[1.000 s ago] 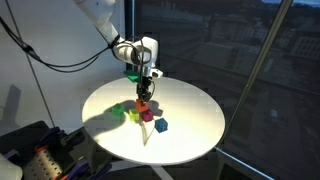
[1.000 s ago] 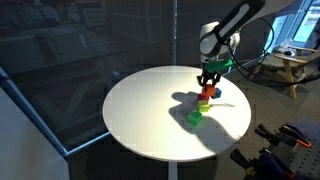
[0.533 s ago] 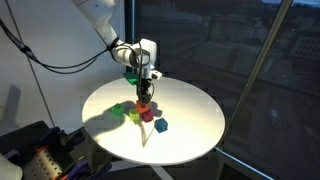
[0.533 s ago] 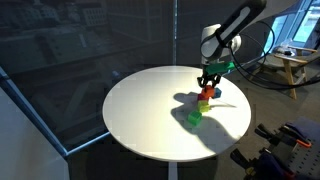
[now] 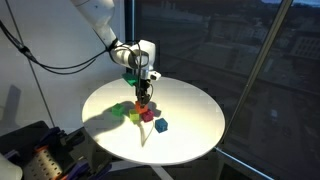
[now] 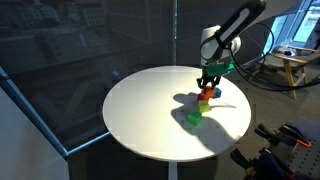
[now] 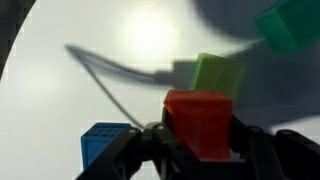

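In the wrist view my gripper (image 7: 200,150) is shut on a red cube (image 7: 200,120), with a black finger pressed against each side. Just beyond the cube lies a light green block (image 7: 218,72). A blue block (image 7: 103,148) is on the left and a dark green block (image 7: 290,25) sits at the top right. In both exterior views the gripper (image 5: 143,93) (image 6: 208,86) points straight down over a cluster of coloured blocks (image 5: 140,113) on the round white table (image 5: 190,140), holding the red cube (image 6: 207,93) just above them.
A blue cube (image 5: 161,125) and a green cube (image 5: 118,109) mark the ends of the cluster. A thin cable shadow crosses the tabletop (image 7: 110,85). Dark glass walls surround the table (image 6: 140,110), and equipment stands on the floor nearby (image 5: 30,150).
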Robot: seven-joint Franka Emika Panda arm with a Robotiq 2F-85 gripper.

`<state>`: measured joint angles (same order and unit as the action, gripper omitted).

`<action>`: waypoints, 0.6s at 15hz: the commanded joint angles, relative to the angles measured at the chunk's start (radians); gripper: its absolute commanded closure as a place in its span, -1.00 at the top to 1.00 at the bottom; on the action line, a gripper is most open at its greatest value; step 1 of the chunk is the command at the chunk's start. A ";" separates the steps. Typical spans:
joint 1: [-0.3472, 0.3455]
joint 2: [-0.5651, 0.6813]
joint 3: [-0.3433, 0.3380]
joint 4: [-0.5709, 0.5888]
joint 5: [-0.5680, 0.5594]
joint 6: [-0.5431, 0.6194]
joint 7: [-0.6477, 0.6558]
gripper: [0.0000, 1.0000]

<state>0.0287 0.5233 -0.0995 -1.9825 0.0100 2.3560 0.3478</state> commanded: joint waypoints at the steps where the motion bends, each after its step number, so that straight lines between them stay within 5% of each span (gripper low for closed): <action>1: -0.011 0.005 0.011 0.020 0.018 -0.034 -0.026 -0.50; 9: -0.010 0.022 0.013 0.045 0.016 -0.041 -0.020 -0.50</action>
<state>0.0286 0.5297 -0.0934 -1.9761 0.0100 2.3460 0.3478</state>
